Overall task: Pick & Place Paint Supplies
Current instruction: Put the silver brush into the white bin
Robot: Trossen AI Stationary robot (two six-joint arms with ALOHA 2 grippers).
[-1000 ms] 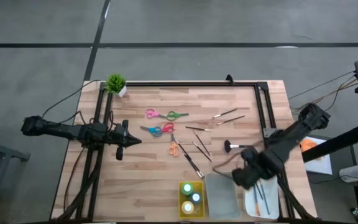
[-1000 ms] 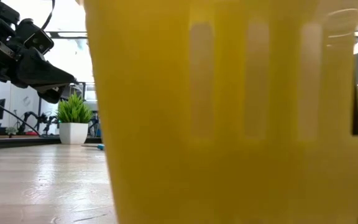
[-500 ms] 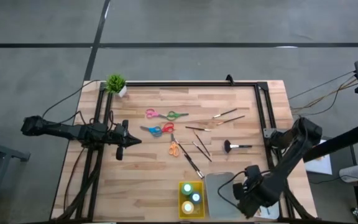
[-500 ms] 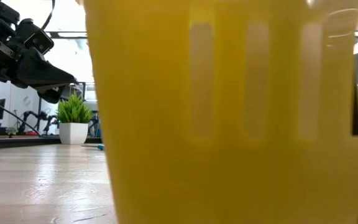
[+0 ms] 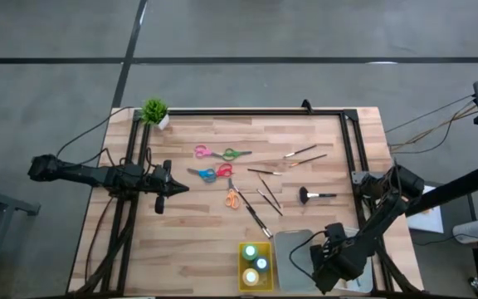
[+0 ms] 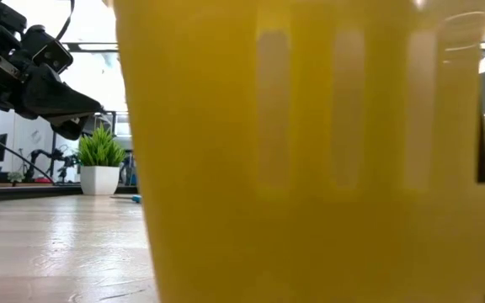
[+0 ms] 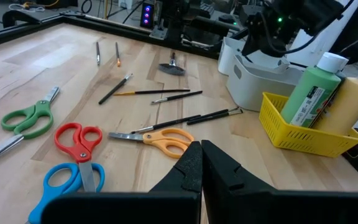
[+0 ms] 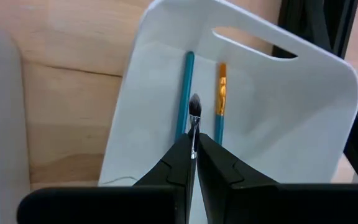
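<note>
My right gripper [image 8: 194, 152] is shut on a thin brush [image 8: 194, 118] and hovers over the white tray [image 8: 303, 124], where two teal-handled brushes [image 8: 185, 93] lie. In the high view this gripper [image 5: 329, 267] is near the table's near right corner. My left gripper [image 5: 173, 188] is shut and empty at the table's left side, seen also in the left wrist view [image 7: 201, 163]. Five pairs of scissors [image 5: 222, 154] [image 5: 210, 174] [image 5: 233, 197], several thin brushes [image 5: 264, 195] and a stubby dark brush [image 5: 314, 195] lie flat on the wood. Paint bottles [image 5: 256, 264] stand in the yellow tray [image 5: 242, 249]. My right gripper pinches the thin brush between its two fingertips [image 8: 182, 155] at the metal ferrule [image 8: 194, 134], just behind the bristles. The dark bristle end [image 8: 195, 104] sticks out past the fingertips toward the white tray's floor. The handle is hidden behind the fingers.
A grey tray [image 5: 297, 253] sits between the yellow and white trays at the near edge. A small potted plant [image 5: 154, 111] stands at the far left corner. A black frame [image 5: 247, 112] borders the table. In the low view the yellow tray [image 6: 310, 168] blocks most of the picture.
My right gripper has moved toward the table's near edge, from beside the stubby brush to over the white tray, keeping its fingers shut on the thin brush. The left arm and the things on the table have kept still.
</note>
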